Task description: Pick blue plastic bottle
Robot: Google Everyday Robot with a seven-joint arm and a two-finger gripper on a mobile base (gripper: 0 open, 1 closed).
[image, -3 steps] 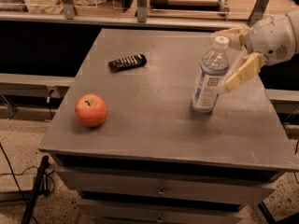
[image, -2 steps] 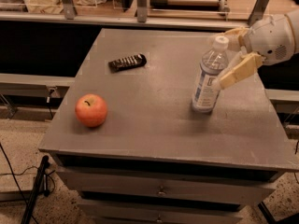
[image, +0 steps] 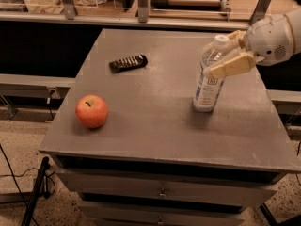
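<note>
The blue plastic bottle [image: 208, 81] is clear with a white cap and a pale blue-white label. It stands upright on the right part of the grey table [image: 155, 121]. My gripper [image: 229, 51] comes in from the right at the height of the bottle's shoulder. It is closing, with one cream finger [image: 231, 65] in front of the bottle's upper part and the other finger [image: 236, 35] behind it near the cap. The bottle still rests on the table.
A red apple [image: 91, 111] sits at the table's front left. A dark flat bar-shaped object [image: 128, 63] lies at the back left. Drawers [image: 160, 192] are below the tabletop. Shelving and metal posts stand behind the table.
My gripper has moved a little left toward the bottle, so its fingers now flank the bottle's upper part. The bottle, the apple and the dark object have not moved.
</note>
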